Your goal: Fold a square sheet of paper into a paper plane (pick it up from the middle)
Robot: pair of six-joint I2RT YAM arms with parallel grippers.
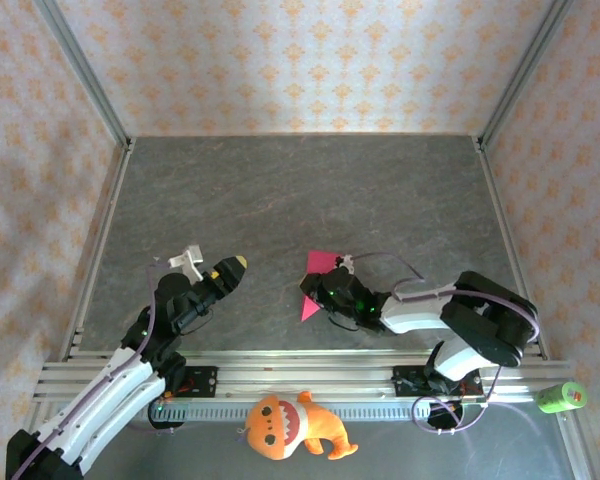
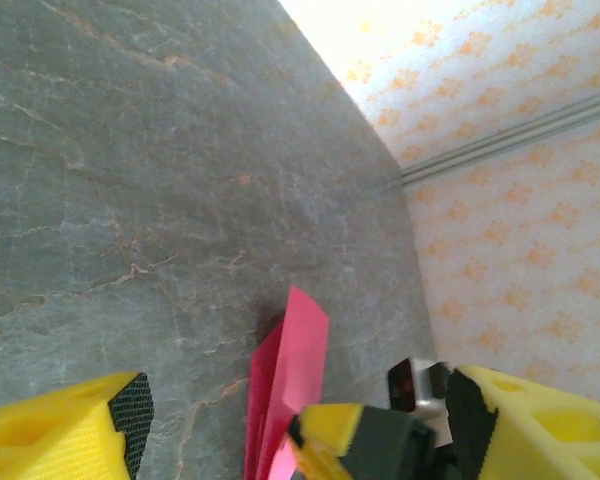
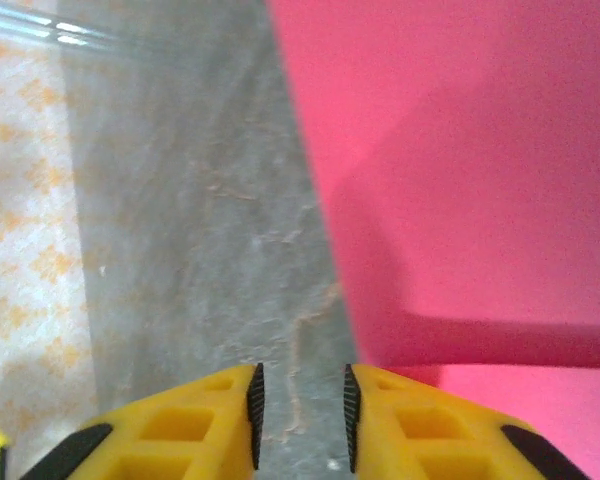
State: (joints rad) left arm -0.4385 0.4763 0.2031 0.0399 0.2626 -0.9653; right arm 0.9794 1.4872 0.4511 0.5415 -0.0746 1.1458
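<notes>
Two grippers noted: left gripper (image 1: pixel 212 263) jaws spread wide, nothing held; right gripper (image 3: pixel 300 400) jaws parted narrowly, folded paper (image 3: pixel 460 180) seen just beside.

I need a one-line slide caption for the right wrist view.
Right hand, slightly open, next to the folded pink paper on the grey table.

**Operator:** Where does the folded paper (image 1: pixel 325 262) sit?

**Observer:** On the table (image 1: pixel 280 190), in its near half, just right of centre, well off both side edges. Your right gripper (image 1: pixel 318 289) is over its near part. Your left gripper (image 1: pixel 215 265) is to its left, apart from it.

**Operator:** And off the table?

**Observer:** Plush toy (image 1: pixel 295 425) before the near edge, between your two arm bases. Small cylinder (image 1: pixel 562 397) past the near right corner.
</notes>
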